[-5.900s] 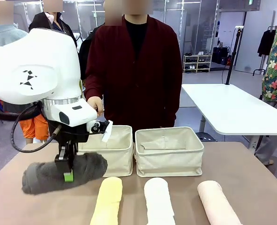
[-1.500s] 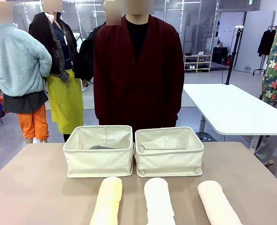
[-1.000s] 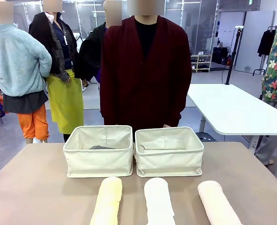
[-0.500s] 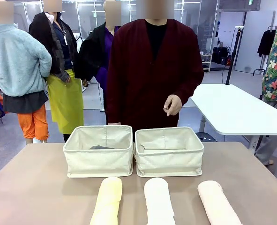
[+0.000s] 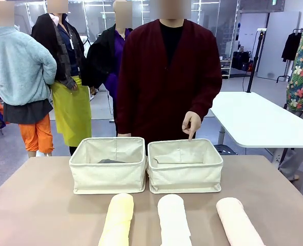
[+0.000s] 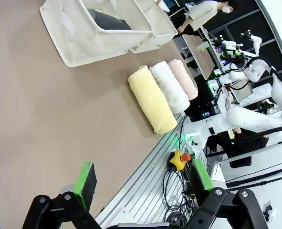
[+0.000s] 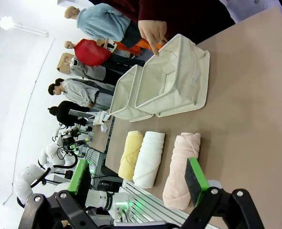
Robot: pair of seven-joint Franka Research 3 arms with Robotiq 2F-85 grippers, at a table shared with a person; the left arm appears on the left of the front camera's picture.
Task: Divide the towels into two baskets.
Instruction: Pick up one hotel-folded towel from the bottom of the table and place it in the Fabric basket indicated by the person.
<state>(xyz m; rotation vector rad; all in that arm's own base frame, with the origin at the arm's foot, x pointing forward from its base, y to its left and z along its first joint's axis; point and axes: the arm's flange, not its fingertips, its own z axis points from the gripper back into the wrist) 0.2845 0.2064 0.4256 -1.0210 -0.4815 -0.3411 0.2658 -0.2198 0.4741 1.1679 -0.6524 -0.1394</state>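
Note:
Two cream baskets stand side by side mid-table: the left basket [image 5: 108, 171] holds the dark grey towel [image 5: 110, 161], the right basket [image 5: 185, 172] looks empty. In front of them lie the pale yellow towel [image 5: 117, 219], the white towel [image 5: 173, 220] and the pale pink towel [image 5: 237, 221], all rolled. The person's hand [image 5: 191, 123] points a finger down over the right basket's far rim. My left gripper [image 6: 143, 183] is open above the table's near edge, nothing between its fingers. My right gripper [image 7: 138, 179] is open too, held up on the near side of the pink towel [image 7: 180, 167].
The person in a dark red cardigan [image 5: 166, 77] stands at the far side behind the baskets. A white table [image 5: 254, 118] stands back right. Bare brown tabletop [image 5: 33, 205] lies left and right of the towels.
The person stepped to the right and lowered a hand to point into the right basket. The grey towel has gone from the table into the left basket; the other towels and the baskets have not moved.

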